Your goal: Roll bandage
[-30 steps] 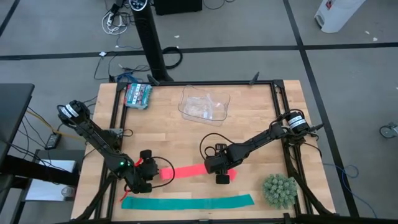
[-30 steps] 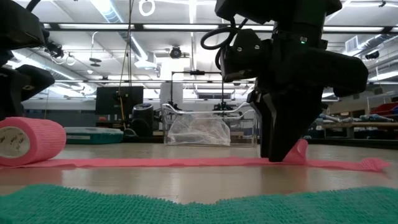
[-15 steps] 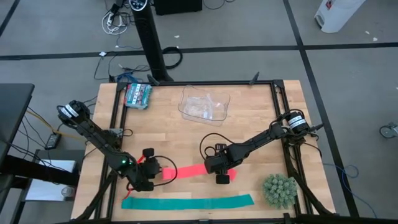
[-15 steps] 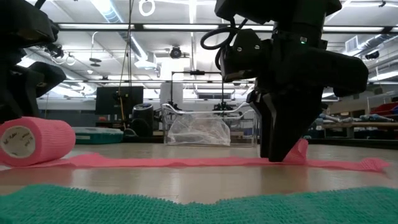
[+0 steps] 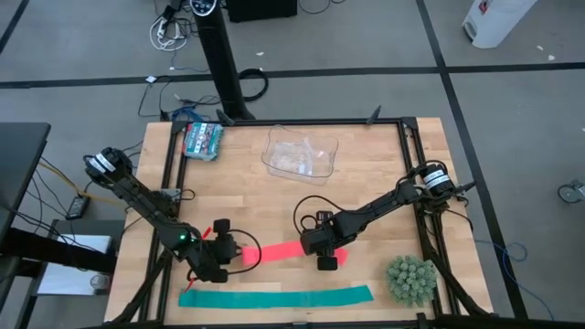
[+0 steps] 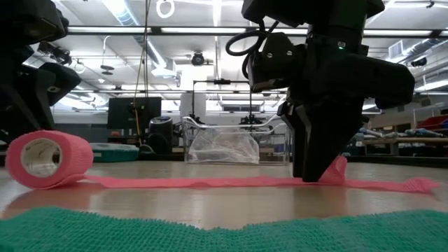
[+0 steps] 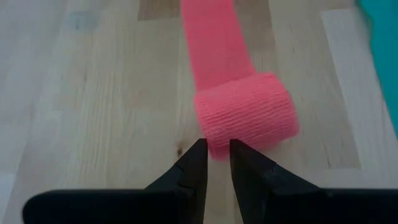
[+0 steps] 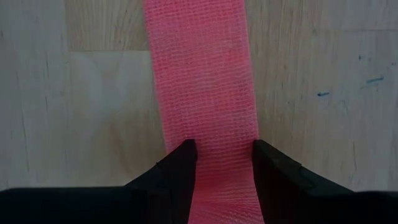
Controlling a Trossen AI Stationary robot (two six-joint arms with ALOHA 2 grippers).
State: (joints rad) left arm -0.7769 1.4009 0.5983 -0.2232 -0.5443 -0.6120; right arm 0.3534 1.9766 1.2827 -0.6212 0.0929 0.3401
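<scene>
Near the table's [image 5: 384, 196] far edge, a clear plastic container [image 5: 300, 153], contents too faint to make out; beside it toward the left corner, a small teal packet [image 5: 203, 139], nothing visibly inside. Toward the near edge, the bandage [image 5: 283, 249]: a pink strip lying flat across the wood, wound into a compact roll [image 6: 49, 158] at its left end. At that roll, the left gripper [image 7: 215, 148], fingers [image 7: 194, 163] nearly pressed together with only a thin gap, tips right against the roll's edge; whether pinching fabric, cannot tell. On the strip's other end, the right gripper [image 8: 222, 152], planted tip-down, fingers spread to either side of the strip's width. Closer to the near edge, a long teal-green strip [image 5: 274, 297], and at the right a green spiky ball [image 5: 409, 279]. Compared with a second ago: roll shifted along the strip toward the right gripper, now showing its hollow centre more openly in the low view; right gripper unmoved, same spread.
</scene>
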